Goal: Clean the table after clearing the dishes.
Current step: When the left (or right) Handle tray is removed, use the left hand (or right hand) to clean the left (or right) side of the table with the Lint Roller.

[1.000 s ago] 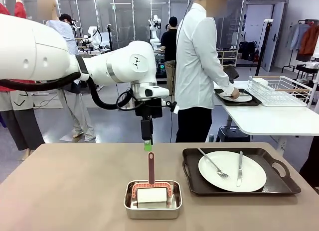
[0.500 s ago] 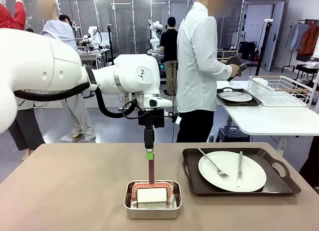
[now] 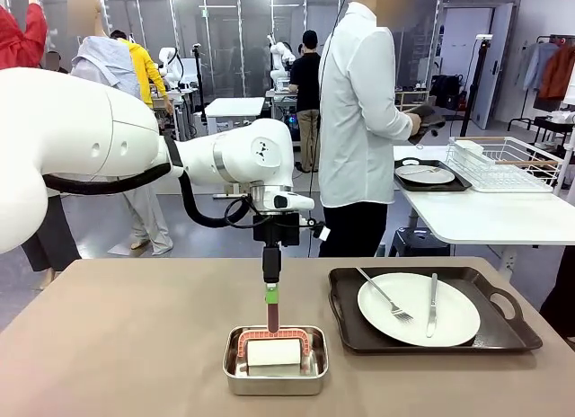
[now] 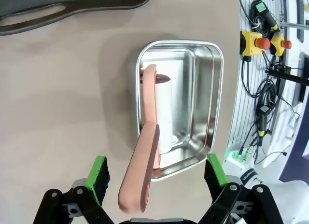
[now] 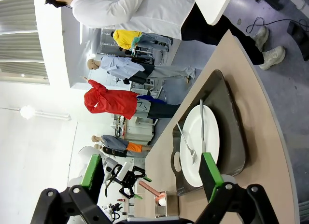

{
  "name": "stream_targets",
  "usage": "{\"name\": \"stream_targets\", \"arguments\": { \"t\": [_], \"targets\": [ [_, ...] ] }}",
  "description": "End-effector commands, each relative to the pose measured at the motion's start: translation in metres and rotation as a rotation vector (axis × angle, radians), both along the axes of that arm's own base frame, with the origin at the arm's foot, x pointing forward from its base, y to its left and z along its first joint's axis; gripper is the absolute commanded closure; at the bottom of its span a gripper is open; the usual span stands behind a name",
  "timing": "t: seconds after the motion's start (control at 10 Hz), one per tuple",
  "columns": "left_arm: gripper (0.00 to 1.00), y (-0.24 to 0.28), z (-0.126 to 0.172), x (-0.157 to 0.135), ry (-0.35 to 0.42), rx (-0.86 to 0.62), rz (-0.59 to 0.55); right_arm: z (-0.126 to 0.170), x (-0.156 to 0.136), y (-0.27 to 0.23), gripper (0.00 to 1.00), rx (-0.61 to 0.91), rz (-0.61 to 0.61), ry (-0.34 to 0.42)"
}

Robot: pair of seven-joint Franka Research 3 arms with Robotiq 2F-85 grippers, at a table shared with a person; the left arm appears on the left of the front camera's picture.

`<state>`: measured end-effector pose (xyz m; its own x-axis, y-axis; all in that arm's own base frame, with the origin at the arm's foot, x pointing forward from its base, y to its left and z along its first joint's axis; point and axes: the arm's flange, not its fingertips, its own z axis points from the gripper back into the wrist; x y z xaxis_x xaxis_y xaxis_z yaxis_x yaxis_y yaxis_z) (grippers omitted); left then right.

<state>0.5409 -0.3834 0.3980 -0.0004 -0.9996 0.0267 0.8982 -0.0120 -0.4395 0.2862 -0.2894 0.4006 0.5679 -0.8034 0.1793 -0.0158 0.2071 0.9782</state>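
The desk (image 3: 135, 345) is not cleared yet, so by my reckoning the job is somewhere near its middle. One dark tray (image 3: 352, 332) sits on its right side, carrying a white plate (image 3: 454, 332) with a fork (image 3: 384, 296) and a knife (image 3: 432, 305) lying on it. A second tray (image 3: 456, 184) with its plate rests on the white table behind, beside the person (image 3: 355, 120) standing there, so I judge that one set of the dishes is off and one is left. Wiping has not begun: near the desk's front middle stands a steel tin (image 3: 305, 374), and in it the cleaning tool (image 3: 272, 316), its white head down in the tin and its pink handle leaning up out of it.

My left arm (image 3: 99, 147) reaches in across the desk's left half, bends at the wrist and points down at a slant over the tin. My left fingers (image 3: 270, 294) hang around the top of that handle, spread wide; in the wrist view the handle's end lies between the green pads, nearer one of them, and I cannot tell any contact. They pinch nothing so far. Closing on the handle looks like the next thing needed, and it leans, so it may slip sideways.

My right fingers (image 5: 149, 173) are spread too and empty, held off to the side, looking along the tray's end.
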Motion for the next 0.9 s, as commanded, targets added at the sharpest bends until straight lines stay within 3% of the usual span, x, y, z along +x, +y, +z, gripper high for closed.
{"name": "stream_targets", "arguments": {
  "t": [0.0, 0.3, 0.8],
  "targets": [
    [0.00, 0.0003, -0.0012, -0.0093, 0.032, 0.030, 0.004, 0.0032, -0.0008, 0.0000, 0.00, 0.010, -0.008, -0.011],
    [0.04, -0.0024, -0.0079, -0.0118, 0.042, 0.027, 0.019, 0.0032, -0.0008, 0.0000, 0.00, 0.010, -0.008, -0.011],
    [0.53, -0.0004, -0.0066, -0.0111, 0.056, 0.031, 0.045, 0.0032, -0.0008, 0.0000, 0.00, 0.010, -0.008, -0.011]
  ]
}}
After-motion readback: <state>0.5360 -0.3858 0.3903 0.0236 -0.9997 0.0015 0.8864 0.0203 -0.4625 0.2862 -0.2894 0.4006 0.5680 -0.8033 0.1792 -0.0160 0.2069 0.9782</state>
